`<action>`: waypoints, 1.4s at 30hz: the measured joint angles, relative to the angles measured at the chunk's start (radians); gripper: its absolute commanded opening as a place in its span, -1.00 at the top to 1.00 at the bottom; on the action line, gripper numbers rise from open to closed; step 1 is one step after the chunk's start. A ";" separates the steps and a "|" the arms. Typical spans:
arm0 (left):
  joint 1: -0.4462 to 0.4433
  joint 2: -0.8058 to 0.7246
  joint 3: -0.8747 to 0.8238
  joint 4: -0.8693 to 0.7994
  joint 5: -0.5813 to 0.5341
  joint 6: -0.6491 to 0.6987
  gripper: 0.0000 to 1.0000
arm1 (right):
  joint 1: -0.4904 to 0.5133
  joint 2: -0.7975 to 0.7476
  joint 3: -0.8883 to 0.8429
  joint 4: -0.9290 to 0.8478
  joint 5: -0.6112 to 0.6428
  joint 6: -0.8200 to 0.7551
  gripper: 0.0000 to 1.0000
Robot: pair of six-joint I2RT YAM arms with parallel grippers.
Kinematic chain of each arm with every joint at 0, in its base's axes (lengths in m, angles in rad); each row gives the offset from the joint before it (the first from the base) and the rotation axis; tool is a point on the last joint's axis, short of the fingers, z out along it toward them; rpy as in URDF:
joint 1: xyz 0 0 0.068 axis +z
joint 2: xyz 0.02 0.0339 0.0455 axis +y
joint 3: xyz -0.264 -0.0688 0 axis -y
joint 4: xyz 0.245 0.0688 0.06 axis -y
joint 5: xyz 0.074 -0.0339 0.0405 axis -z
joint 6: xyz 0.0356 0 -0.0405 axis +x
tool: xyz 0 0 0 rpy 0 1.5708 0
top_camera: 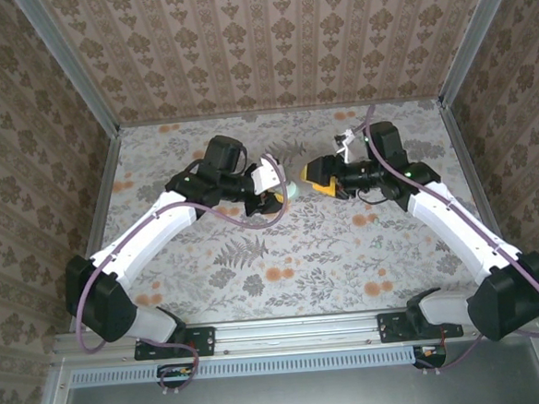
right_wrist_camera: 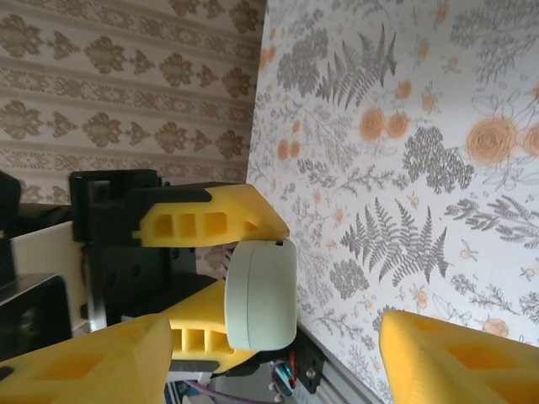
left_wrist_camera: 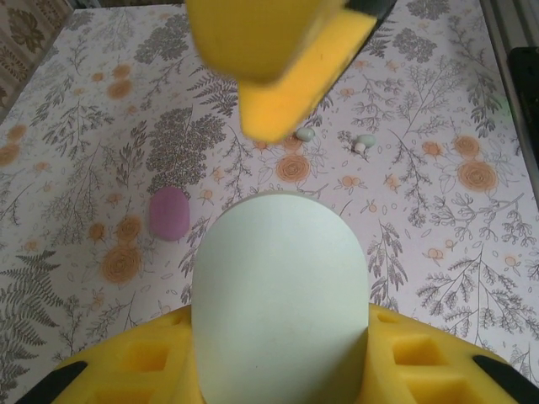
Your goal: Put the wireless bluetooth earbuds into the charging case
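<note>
Clamping the mint-green case (left_wrist_camera: 278,286) between its yellow fingers (right_wrist_camera: 210,220), the left gripper (top_camera: 278,194) faces the right gripper (top_camera: 319,175), whose jaws stand apart, empty. Two tiny pale earbuds (left_wrist_camera: 305,133) lie on the table (left_wrist_camera: 438,278) beyond, clear of every finger.

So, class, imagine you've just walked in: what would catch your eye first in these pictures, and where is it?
First, the mint-green case, clamped in the left pincer over the middle of the floral table. Facing it closely, the bright yellow right pincer stands open. Down on the table lies a pink case, with two tiny buds farther off.
</note>
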 measured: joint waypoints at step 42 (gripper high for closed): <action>-0.031 0.001 0.000 -0.015 -0.082 0.011 0.36 | 0.078 0.136 0.091 -0.085 -0.023 -0.060 0.36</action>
